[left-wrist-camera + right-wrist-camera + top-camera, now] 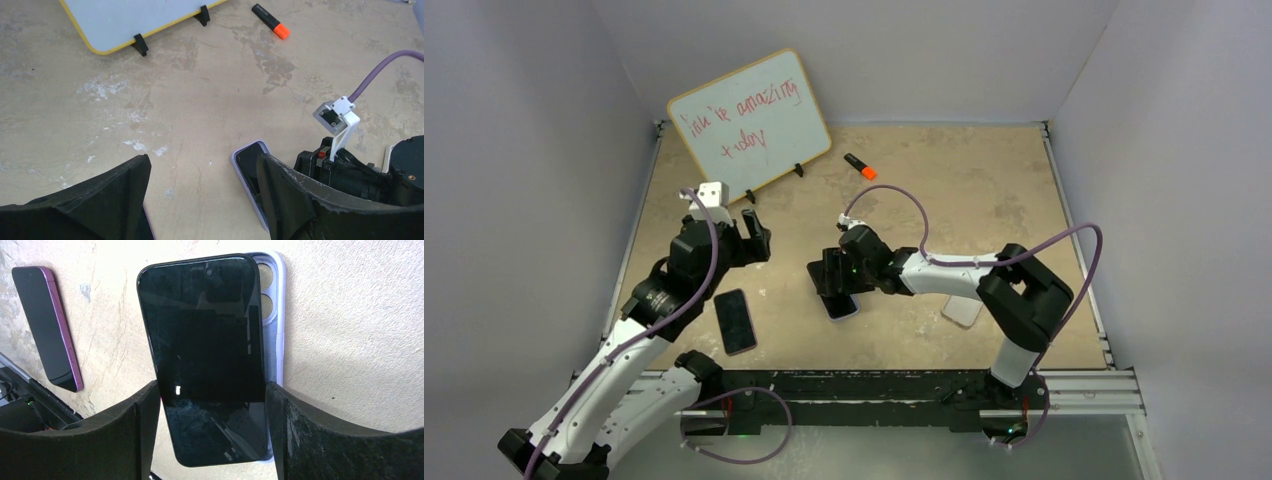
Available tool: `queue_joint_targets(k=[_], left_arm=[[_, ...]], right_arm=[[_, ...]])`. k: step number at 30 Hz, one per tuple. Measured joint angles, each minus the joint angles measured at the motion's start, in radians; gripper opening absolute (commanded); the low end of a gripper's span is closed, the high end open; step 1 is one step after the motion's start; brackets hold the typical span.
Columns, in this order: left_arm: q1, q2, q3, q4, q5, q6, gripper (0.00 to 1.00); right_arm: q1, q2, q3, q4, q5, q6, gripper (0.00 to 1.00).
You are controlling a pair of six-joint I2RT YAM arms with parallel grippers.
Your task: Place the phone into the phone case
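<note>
Contact shows on both long edges of the phone (205, 355), where the right pincer (211, 395) is clamped across its lower half, screen up. The phone sits askew over the lavender phone case (275, 315), whose camera holes and one long rim peek out beside it on the bench (944, 200). The right arm folds at its elbow near the right edge, forearm running left toward mid-bench. The left pincer (202, 162) hangs spread wide with nothing between its fingers, left of the case, its arm stretched forward from the near left corner. A purple-edged second phone (735, 321) lies flat beside that arm; a whiteboard (749, 125) and marker (860, 166) are farther back.
</note>
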Motion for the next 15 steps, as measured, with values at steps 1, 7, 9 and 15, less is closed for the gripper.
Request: queue_joint_targets(k=[1, 7, 9, 15], left_arm=[[0.000, 0.000, -0.008, 0.000, 0.006, -0.008, 0.80], [0.000, 0.003, -0.044, -0.008, 0.045, -0.053, 0.77], [0.000, 0.004, -0.045, -0.015, 0.068, -0.076, 0.76], [0.000, 0.004, -0.047, -0.013, 0.130, -0.126, 0.76]], right_arm=[[0.001, 0.000, 0.000, 0.000, 0.005, 0.001, 0.56], [0.005, 0.000, 0.000, -0.002, 0.016, 0.006, 0.70], [0.005, 0.000, 0.000, -0.003, 0.016, 0.009, 0.76], [0.005, -0.036, 0.000, -0.035, 0.021, 0.026, 0.86]])
